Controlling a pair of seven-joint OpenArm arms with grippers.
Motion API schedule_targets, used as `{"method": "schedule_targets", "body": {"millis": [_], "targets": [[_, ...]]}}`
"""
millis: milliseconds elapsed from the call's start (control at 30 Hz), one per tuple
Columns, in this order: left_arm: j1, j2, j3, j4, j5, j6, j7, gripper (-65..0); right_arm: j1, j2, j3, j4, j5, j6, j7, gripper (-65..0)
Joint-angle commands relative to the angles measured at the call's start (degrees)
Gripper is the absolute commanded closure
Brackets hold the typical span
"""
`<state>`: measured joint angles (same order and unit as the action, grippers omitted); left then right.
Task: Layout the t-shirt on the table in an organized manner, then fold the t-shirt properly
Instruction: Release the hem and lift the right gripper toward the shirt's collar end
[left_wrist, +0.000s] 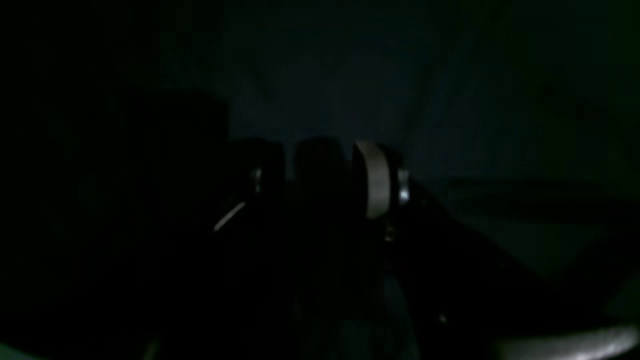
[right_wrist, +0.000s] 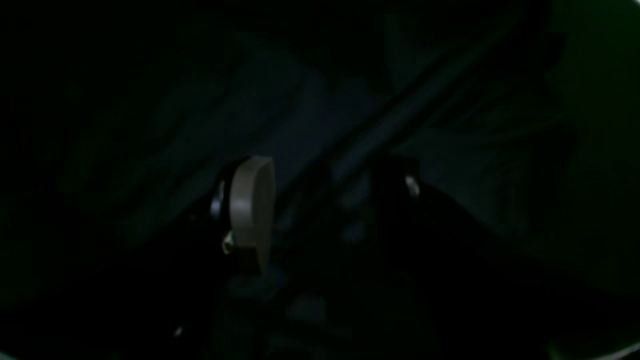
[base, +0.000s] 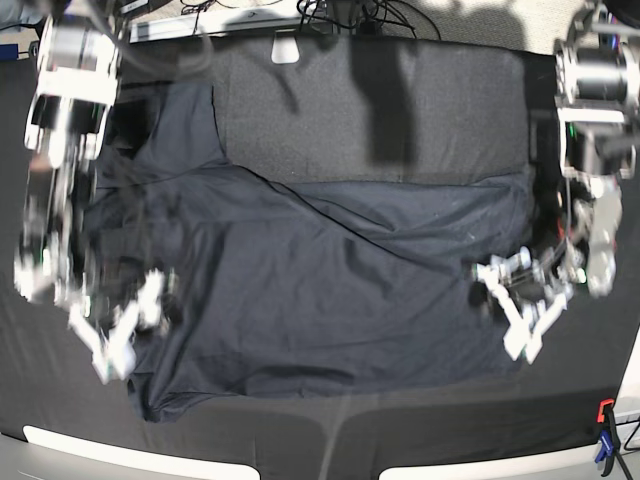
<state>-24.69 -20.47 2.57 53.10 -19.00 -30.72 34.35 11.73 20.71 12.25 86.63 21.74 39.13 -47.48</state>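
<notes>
The dark navy t-shirt lies spread and wrinkled across the black table, with a sleeve toward the back left. My left gripper is at the shirt's right edge. In the dark left wrist view, the left gripper has its jaws close together, with no shirt fabric between them. My right gripper is over the shirt's left part. In the right wrist view, the right gripper is open, with a fold of the shirt running between its fingers.
A red and blue clamp sits at the table's front right corner. Cables and a white object lie along the back edge. Pale table edges show at the front.
</notes>
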Motion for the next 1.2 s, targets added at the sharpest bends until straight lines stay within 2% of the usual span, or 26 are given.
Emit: {"method": "schedule_targets", "body": {"millis": [0,200,367,433,500,600,667,767,833,1000,1167], "targets": [[-1.6,-0.7,-0.3,1.1,-0.6,-0.4,-2.2,-20.9,-0.5,0.9,1.3,2.9,1.5,0.9,1.4,-31.0],[-0.9,-0.7,-0.3,1.1,-0.6,-0.2,-2.7,-20.9,-11.5,0.9,6.3,12.1,3.0,0.9,-0.2,-31.0],[-1.0,-2.0,-0.3,1.2,-0.6,0.0,-4.7,-20.9,-18.4,0.9,7.6,16.7,3.0,0.9,-0.2,-31.0],[-1.0,-2.9,-0.3,1.2,-0.6,2.2,-4.7,-20.9,-20.8,0.7,7.6,18.2,3.0,0.9,-0.1,-31.0],[-1.0,-3.8,-0.3,1.2,-1.0,4.2,-3.8,-20.9,-23.0,0.0,7.6,19.7,3.0,0.9,-0.1,-31.0],[-1.0,-4.8,-0.3,1.2,-6.3,4.1,1.1,-20.9,-25.7,-1.8,7.6,22.3,3.0,0.9,0.3,-31.0],[-1.0,-4.8,-0.3,1.2,-8.9,3.1,3.9,-20.9,-27.1,-3.4,7.6,24.3,3.0,0.9,0.6,-31.0],[-0.8,-4.6,-0.3,1.2,-11.7,0.6,4.7,-20.9,-28.0,-5.9,7.6,27.3,2.9,0.9,0.5,-31.0],[-0.8,-4.3,-0.3,1.2,-12.0,0.4,4.7,-20.9,-27.9,-7.0,7.6,28.8,2.8,0.9,0.4,-31.0],[0.9,-3.8,-0.3,1.2,-11.6,0.4,3.4,-20.9,-27.9,-7.6,7.6,30.7,2.7,0.9,0.2,-31.0],[5.4,-3.8,-0.3,1.2,-8.7,0.5,0.3,-20.9,-27.9,-7.6,7.6,30.8,2.7,0.9,0.1,-31.0]]}}
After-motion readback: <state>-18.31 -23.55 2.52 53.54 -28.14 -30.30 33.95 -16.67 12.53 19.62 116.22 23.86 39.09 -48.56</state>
